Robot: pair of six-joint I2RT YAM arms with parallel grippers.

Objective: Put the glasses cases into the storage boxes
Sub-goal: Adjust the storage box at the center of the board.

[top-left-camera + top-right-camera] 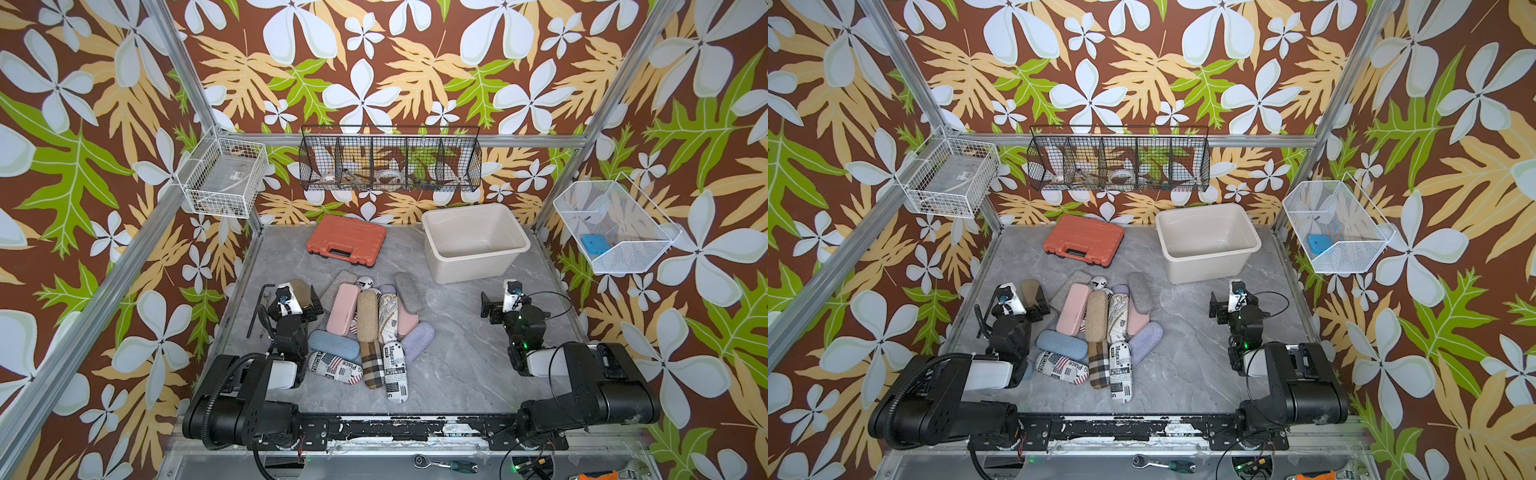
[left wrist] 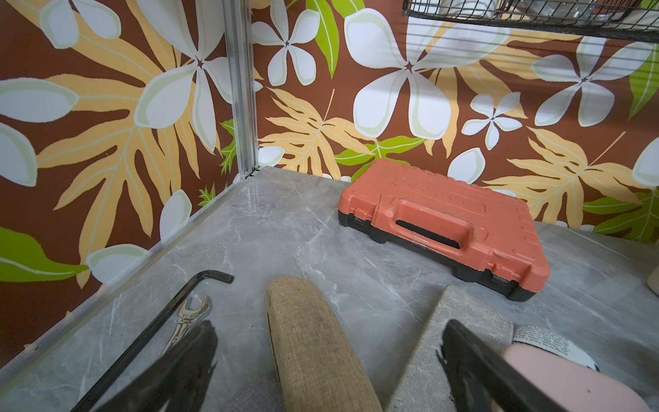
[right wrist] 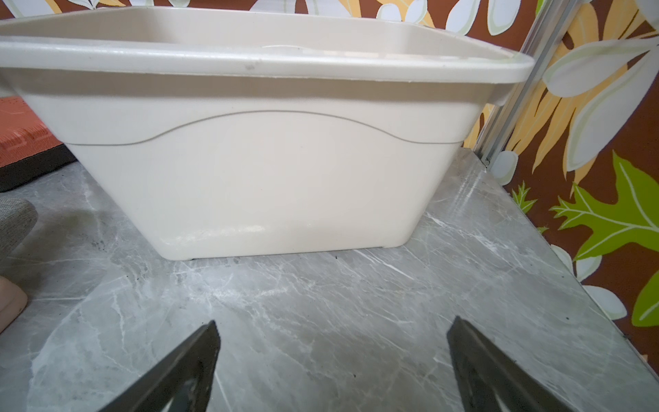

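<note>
Glasses cases (image 1: 370, 328) lay heaped together on the grey marbled surface (image 1: 461, 357), left of its middle, none of them in the storage box (image 1: 473, 268). That box, a cream tub, stood at the back right of the surface, well apart from the heap, with only its bare floor showing inside.

In the heap, a pink case (image 1: 343, 308), a tan woven case (image 1: 367, 316) and a paisley case (image 1: 387, 311) lay side by side, touching. A grey felt case (image 1: 408, 293) lay just behind them to the right. Nearer the robot lay a blue felt case (image 1: 333, 345), a flag-print case (image 1: 336, 368), a plaid case (image 1: 372, 365), a newspaper-print case (image 1: 395, 372) and a lavender case (image 1: 417, 343).

A second tan case (image 2: 313, 342) lay at the left of the heap, between the fingers of the left claw (image 2: 330, 339). That claw was spread wide, and its fingers stood clear of the case on both sides, so it gripped nothing.

The right claw (image 3: 331, 335) was also spread wide, low over bare surface and facing the near wall of the storage box, with nothing between its fingers.

An orange toolcase (image 1: 346, 240) lay flat at the back, left of the box. A hex key (image 2: 142, 331) and a small wrench (image 2: 189, 317) lay by the left edge of the surface, just beside the left claw.
</note>
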